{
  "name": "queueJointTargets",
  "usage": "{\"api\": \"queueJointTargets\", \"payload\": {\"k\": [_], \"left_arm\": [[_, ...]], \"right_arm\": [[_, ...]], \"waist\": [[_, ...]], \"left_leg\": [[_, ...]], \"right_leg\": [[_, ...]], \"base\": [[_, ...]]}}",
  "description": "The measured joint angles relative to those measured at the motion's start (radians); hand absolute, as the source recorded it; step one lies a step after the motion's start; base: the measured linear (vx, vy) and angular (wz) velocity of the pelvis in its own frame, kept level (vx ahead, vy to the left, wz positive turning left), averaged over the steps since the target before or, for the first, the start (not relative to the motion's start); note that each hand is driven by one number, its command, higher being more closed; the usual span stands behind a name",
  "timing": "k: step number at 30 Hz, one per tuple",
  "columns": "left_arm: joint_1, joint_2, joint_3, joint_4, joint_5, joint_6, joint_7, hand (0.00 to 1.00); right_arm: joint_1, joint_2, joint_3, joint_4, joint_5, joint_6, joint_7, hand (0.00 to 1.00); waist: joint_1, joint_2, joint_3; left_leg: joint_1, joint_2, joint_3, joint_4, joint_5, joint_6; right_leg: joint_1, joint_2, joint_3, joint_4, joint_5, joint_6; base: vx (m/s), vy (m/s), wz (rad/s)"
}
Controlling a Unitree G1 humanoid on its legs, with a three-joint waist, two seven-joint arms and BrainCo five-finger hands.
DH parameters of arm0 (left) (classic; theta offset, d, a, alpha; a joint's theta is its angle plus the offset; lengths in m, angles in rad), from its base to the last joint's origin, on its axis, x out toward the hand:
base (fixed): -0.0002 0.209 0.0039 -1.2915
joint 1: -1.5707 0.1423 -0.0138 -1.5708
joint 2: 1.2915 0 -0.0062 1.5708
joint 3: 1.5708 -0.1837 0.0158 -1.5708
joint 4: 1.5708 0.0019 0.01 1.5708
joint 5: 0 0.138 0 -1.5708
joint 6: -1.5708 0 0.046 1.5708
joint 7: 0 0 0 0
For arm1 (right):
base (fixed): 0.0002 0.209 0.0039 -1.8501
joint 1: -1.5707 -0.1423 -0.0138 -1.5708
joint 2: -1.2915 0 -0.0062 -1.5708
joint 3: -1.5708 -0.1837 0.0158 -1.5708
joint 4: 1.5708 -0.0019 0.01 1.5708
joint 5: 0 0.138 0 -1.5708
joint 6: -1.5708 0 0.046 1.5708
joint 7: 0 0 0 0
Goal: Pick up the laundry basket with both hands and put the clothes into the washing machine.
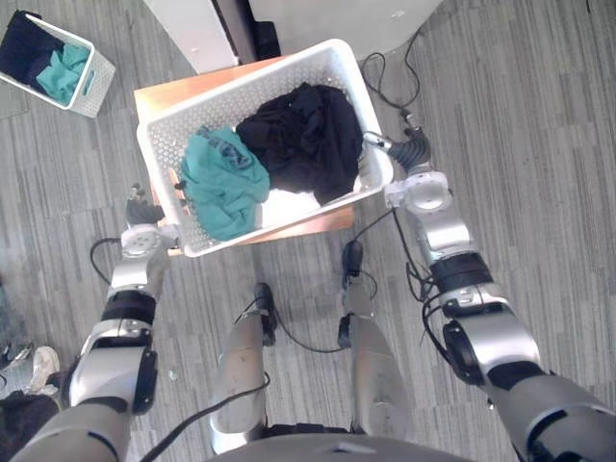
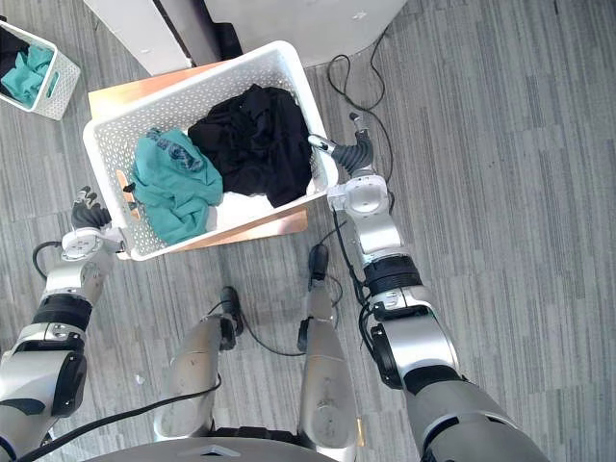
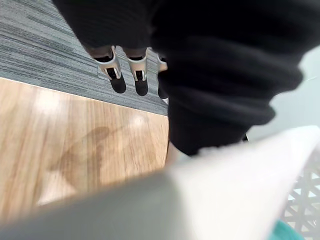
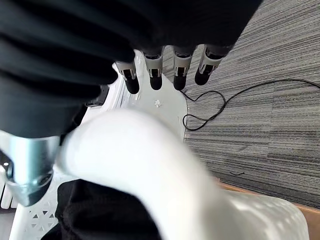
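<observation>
Holds left robot hand point(image 1: 144, 210) with fingers straight at the left end of the white laundry basket point(image 1: 183, 120), right robot hand point(image 1: 412, 149) likewise straight-fingered, rim between fingers and thumb, at its right end, basket resting on wooden tabletop point(image 1: 168, 91) with teal garment point(image 1: 223, 181) and black clothes point(image 1: 303, 135) inside

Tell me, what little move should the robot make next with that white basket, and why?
Probably curl its fingers round the rim of the laundry basket. The left hand and right hand sit at its two short ends with fingers straight, not gripping, while the basket rests on the wooden table; lifting likely needs a grip first.
</observation>
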Motion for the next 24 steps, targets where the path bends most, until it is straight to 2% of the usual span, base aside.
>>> {"api": "queueJointTargets", "payload": {"k": [2,10,18,24], "left_arm": [[0.02,0.0,0.005,-0.03,0.0,0.0,0.0,0.0],[0.052,0.025,0.062,-0.075,-0.001,0.001,-0.001,0.0],[0.03,0.098,0.1,-0.107,-0.017,0.001,0.001,0.0],[-0.003,0.11,0.11,-0.109,-0.041,-0.004,0.009,0.0]], "right_arm": [[0.022,0.006,0.014,-0.042,-0.031,0.012,0.006,0.0],[0.109,0.037,0.071,-0.144,-0.029,0.014,0.023,0.0],[0.13,0.059,0.093,-0.176,0.025,0.005,0.026,0.0],[0.175,0.074,0.105,-0.229,0.049,0.003,0.025,0.0]], "waist": [[0.0,0.0,0.0],[0.009,0.0,0.0],[0.008,-0.001,0.001],[0.007,-0.003,0.001]], "left_leg": [[0.003,0.0,0.002,0.0,-0.002,0.001],[0.023,0.002,-0.002,-0.005,-0.002,0.001],[0.023,0.004,-0.002,-0.003,-0.002,0.0],[0.042,0.006,0.004,-0.022,0.001,-0.002]], "right_leg": [[0.001,0.0,0.003,0.0,0.0,0.0],[0.024,0.003,0.002,0.0,0.0,0.0],[0.024,0.004,0.003,0.0,0.006,0.007],[0.032,0.005,0.005,0.0,0.01,0.011]], "base": [[-0.05,0.003,-0.03],[-0.05,-0.007,0.0],[-0.07,-0.01,0.0],[-0.04,-0.006,-0.03]]}}
